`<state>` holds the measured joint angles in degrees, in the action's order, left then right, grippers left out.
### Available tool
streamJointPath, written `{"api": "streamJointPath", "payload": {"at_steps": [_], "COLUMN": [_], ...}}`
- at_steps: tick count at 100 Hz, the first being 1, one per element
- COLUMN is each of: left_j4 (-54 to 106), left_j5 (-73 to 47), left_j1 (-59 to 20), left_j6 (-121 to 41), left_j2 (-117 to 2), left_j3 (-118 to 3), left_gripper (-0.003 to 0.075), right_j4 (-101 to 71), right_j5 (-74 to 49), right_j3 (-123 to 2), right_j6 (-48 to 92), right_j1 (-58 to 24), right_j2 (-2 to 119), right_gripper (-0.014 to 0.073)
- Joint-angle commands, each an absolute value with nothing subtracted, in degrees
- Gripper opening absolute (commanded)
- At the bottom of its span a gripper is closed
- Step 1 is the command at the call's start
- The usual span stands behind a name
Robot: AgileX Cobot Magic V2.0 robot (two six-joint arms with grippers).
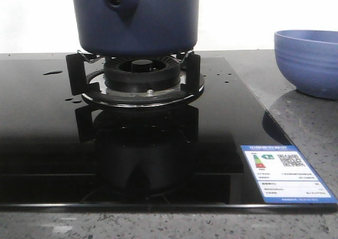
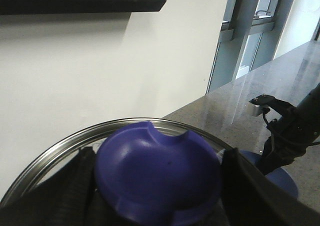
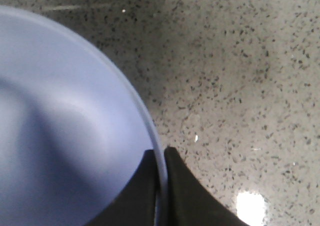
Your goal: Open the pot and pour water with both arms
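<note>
The dark navy pot (image 1: 135, 18) stands on the gas burner (image 1: 138, 75), its side stub with a round hole (image 1: 117, 2) facing me; its top is out of frame. Small water drops (image 1: 53, 72) lie on the black glass hob. In the left wrist view my left gripper (image 2: 157, 186) is shut on the blue knob (image 2: 157, 173) of a glass lid with a metal rim (image 2: 75, 138). My right gripper (image 3: 161, 158) is shut on the thin rim of the periwinkle bowl (image 3: 65, 136), one finger inside and one outside. Neither gripper shows in the front view.
The periwinkle bowl (image 1: 309, 62) rests on the speckled stone counter (image 1: 306, 128) right of the hob. An energy label (image 1: 285, 175) is stuck on the hob's front right corner. The right arm (image 2: 290, 131) shows in the left wrist view, with a wall and window behind.
</note>
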<state>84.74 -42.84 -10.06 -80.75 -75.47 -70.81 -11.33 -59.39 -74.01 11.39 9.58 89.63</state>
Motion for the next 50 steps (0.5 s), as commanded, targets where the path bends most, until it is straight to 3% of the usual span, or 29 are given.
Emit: {"api": "streamJointPath", "payload": {"at_steps": [1,23,30,43,50], "left_j4": [90.2,90.2,90.2,89.6,89.2], "left_j5": [-42.6,-42.6,-42.6,-42.7,-43.3], "left_j1": [-10.6,-10.6,-10.6,-10.6,-10.6], "left_j6": [-80.8,-80.8,-80.8,-80.9,-80.9], "left_j2": [-73.6,-73.6,-73.6,-73.6,-73.9], "left_j3": [-73.0,-73.0,-73.0,-73.0,-73.0], "left_gripper": [0.0357,0.0357,0.0357,0.0357,0.0357], "right_j4": [-11.1,-10.7,-10.8,-11.0,-11.5], "right_j5": [-57.4,-57.6,-57.6,-59.3,-60.9], "right_j3": [-75.1,-75.4,-75.9,-79.1,-81.6], "right_j6": [11.4,12.5,13.0,13.0,13.0], "right_j1": [9.9,9.9,9.9,9.9,9.9], "right_j2": [88.4,88.0,87.4,86.3,85.6], "right_gripper": [-0.0045,-0.0009,0.0097,0.0386,0.0456]}}
